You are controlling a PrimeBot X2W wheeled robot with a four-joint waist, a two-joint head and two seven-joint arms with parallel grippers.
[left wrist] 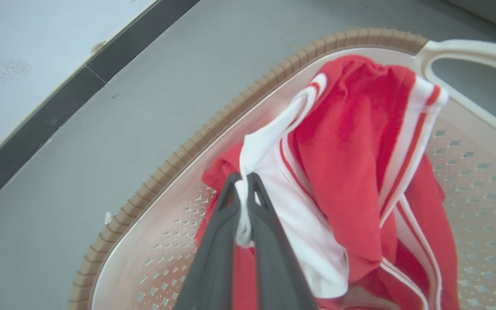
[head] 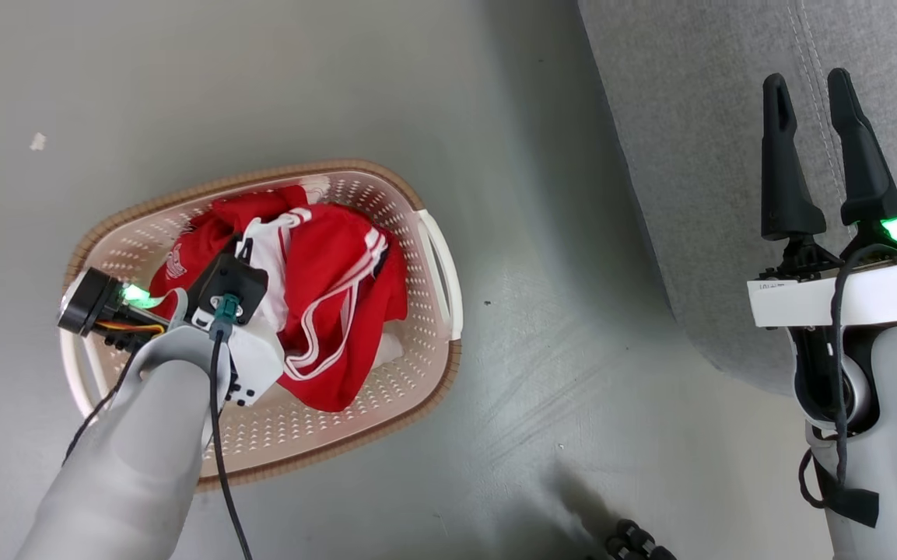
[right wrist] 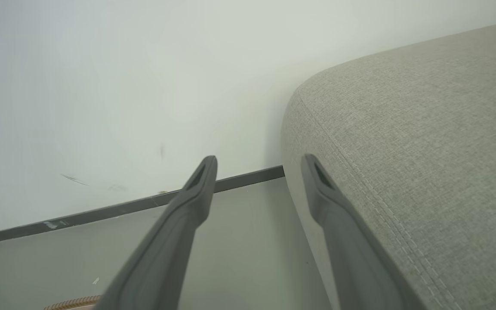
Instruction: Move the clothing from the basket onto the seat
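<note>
Left wrist view, unlike head view, shows left end effector point(left wrist: 243, 178) pinching white edge of crumpled red-and-white jersey point(left wrist: 342, 163) in cream perforated basket point(left wrist: 213, 125) — right end effector point(head: 806, 78) spread, empty.

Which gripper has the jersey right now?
The left gripper, shut on a white edge of the jersey in the basket; the right gripper stands open, empty, by the sofa.

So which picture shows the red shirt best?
The head view: the whole red shirt lies bunched in the basket, partly behind the arm. The left wrist view shows it close but cropped, the left tool pinching its white edge. The right wrist view faces the sofa.
</note>
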